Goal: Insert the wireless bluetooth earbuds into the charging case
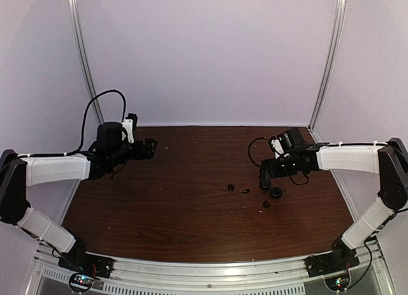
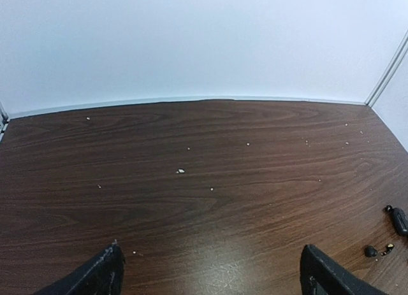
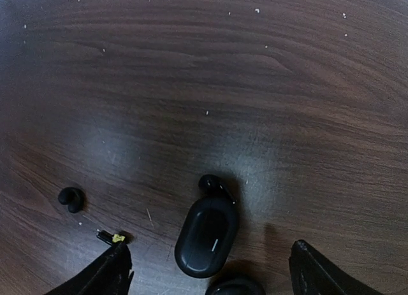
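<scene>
Left arm: forearm level, left gripper (image 1: 150,148) spread over the tabletop's far-left corner. Right arm: wrist pitched down near the right edge, right gripper (image 1: 264,180) spread above the charging case (image 3: 207,234).

The setting looks like a robotics lab test cell, not a lived-in room. A dark wood-grain surface (image 1: 191,225) is boxed in on three sides by plain pale wall panels (image 1: 210,53), joined at the corners by slim aluminium posts (image 1: 83,53). Along the near edge runs a slotted aluminium rail (image 1: 210,269), and two white-and-black robot arms are bolted there — the left arm (image 1: 57,169) and the right arm (image 1: 347,158). A loose black cable (image 1: 111,91) loops above the left arm, and small circuit boards with lit indicator lights (image 1: 81,281) sit by the bases — bare, functional hardware.
</scene>
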Robot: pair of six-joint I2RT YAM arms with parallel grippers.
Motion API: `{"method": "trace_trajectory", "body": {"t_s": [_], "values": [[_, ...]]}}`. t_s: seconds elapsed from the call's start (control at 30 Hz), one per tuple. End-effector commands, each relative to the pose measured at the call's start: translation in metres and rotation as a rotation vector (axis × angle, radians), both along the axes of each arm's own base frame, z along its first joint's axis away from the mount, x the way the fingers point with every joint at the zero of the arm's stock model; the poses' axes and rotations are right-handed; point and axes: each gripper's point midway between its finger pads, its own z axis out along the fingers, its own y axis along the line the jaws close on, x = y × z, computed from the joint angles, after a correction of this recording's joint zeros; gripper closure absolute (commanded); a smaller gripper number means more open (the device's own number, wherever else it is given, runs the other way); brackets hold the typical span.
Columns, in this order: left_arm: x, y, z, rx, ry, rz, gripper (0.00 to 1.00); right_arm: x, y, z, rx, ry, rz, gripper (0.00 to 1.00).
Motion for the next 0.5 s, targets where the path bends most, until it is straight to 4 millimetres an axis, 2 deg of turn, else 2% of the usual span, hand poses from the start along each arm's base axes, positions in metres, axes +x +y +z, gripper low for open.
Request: {"method": "trace_trajectory", "body": {"t_s": [0.0,0.2,0.47], "values": [[0.010,-0.001,0.029,-0.034,-0.082,0.038,0.02,-0.003,-0.004,-0.015,-0.082,0.042,-0.022,0.17],[0.019,0.004,0.021,-0.052,-0.036,0.110,0.02,-0.006,0.003,-0.036,-0.090,0.084,-0.012,0.23],[0.019,0.004,0.014,-0.066,-0.021,0.120,0.02,-0.003,0.009,-0.050,-0.100,0.104,-0.004,0.32]]}}
